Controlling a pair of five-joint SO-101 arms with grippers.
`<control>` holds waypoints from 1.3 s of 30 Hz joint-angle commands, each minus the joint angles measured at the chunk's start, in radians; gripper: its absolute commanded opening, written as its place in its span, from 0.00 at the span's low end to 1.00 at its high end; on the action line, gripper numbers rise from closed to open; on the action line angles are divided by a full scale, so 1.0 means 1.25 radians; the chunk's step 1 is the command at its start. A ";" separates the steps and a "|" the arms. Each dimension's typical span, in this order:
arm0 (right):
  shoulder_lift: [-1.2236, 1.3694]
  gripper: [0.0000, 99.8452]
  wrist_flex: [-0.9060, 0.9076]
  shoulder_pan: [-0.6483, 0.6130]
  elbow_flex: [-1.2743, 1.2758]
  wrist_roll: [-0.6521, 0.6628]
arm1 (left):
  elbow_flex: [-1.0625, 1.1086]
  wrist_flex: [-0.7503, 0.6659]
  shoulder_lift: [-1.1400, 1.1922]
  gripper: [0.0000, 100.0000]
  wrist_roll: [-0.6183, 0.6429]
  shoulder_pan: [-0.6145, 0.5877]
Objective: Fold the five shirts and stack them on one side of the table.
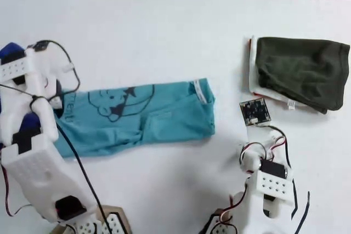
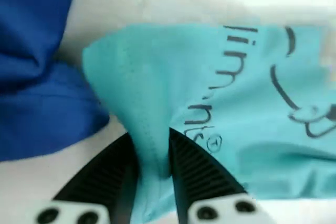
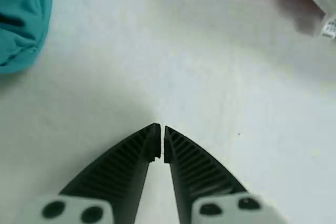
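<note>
Teal shirt [image 2: 252,103] edge pinched in the left tool [image 2: 151,139]; right tool [image 3: 161,130] closed, empty. Mid-fold, probably: next, carry edge across.

Bright, even light floods the white tabletop [image 1: 164,31], near glare toward 12 o'clock in the high view. Shadows are soft: thin under the teal shirt [image 1: 164,119] at its 6 o'clock edge, grey around the right hand [image 3: 161,129]; lamps perhaps overhead.

The white desk [image 1: 164,31] carries a teal shirt [image 1: 137,116] lying flat left of centre, with a blue cloth [image 2: 37,77] beside it at the left edge. Near the right edge sits a folded stack, with a dark green shirt [image 1: 301,72] on top of a white garment [image 1: 253,78].
</note>
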 commanded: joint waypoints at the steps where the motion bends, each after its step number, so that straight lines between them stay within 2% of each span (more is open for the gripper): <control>1: -0.019 0.02 -0.013 -0.007 -0.002 -0.007 | -0.067 0.081 -0.014 0.03 0.006 0.074; 5: -0.019 0.02 -0.013 -0.004 -0.002 -0.009 | -0.126 0.142 -0.014 0.03 0.007 0.169; 7: -0.019 0.02 -0.019 -0.001 -0.002 -0.043 | -0.143 0.157 -0.014 0.03 0.002 0.226; 13: -0.019 0.02 -0.042 0.053 -0.006 -0.099 | -0.152 0.156 -0.014 0.03 0.001 0.395; 21: -0.019 0.02 -0.064 0.056 -0.002 -0.119 | -0.153 0.153 -0.015 0.03 0.007 0.603; 33: -0.019 0.02 -0.064 0.056 -0.002 -0.119 | -0.440 0.151 -0.006 0.03 0.007 0.760; 39: -0.019 0.02 -0.064 0.056 -0.002 -0.119 | -0.434 0.036 -0.006 0.03 0.009 0.795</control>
